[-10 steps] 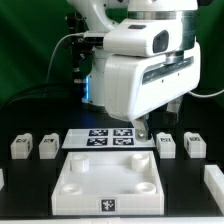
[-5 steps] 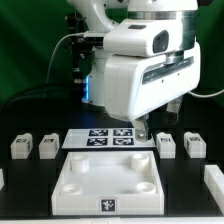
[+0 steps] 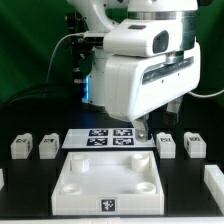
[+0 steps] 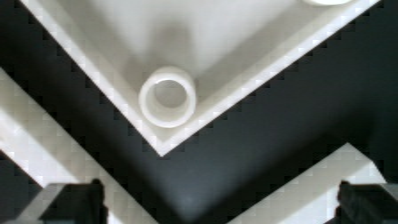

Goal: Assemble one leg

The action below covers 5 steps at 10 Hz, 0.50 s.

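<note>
**Exterior view.**
- Large white square plastic tray with corner sockets (image 3: 108,190): lies near, centre of the table. No socket holds a part.
- Thin flat white marker board (image 3: 108,137): just beyond the tray's far edge.
- Small white chunky plastic leg with a black-and-white tag (image 3: 167,144): stands on the table at the exterior view's right, beside the tray's far corner, with no pincer on it.
- Second identical leg (image 3: 194,144): further right.
- Left pair of legs (image 3: 22,146): stands well apart, on the exterior view's left.
- White robot arm (image 3: 140,60): hangs over the tray's near right corner.

**Wrist view.**
- Round corner socket (image 4: 166,98): empty, directly below the camera.
- Gripper (image 4: 217,205): dark fingertips spread wide, released, with nothing between them.

**Step, as judged.** Reaching for a leg, with none picked up yet. The next move calls for shifting towards the exterior view's far side over the nearest leg. The spread fingers must then square to its flat sides, descend and clench before it is carried to the socket.
</note>
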Available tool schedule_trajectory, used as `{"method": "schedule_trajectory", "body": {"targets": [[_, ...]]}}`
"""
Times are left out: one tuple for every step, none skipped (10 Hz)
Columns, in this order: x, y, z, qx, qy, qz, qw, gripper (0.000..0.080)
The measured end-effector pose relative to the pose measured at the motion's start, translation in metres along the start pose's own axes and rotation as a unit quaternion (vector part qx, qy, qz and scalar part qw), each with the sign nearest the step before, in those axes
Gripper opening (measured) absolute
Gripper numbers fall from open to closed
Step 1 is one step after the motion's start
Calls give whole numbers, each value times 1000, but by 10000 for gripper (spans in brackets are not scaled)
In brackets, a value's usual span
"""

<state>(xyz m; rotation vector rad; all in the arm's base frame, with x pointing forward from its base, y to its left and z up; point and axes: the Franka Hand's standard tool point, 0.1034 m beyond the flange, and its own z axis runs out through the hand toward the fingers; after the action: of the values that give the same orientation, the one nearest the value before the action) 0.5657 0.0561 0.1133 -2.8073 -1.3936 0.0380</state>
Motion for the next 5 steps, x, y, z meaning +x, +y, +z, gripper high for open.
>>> {"method": "schedule_trajectory", "body": {"targets": [[-1, -1, 0, 0, 0, -13, 1000, 650], [-7, -8, 4, 2, -2, -13, 1000, 650], [-19, -18, 9, -2, 1, -43, 999, 650], [-37, -27, 16, -3, 2, -123, 992, 650], [-59, -35, 26, 0, 1, -166, 986, 650]]}}
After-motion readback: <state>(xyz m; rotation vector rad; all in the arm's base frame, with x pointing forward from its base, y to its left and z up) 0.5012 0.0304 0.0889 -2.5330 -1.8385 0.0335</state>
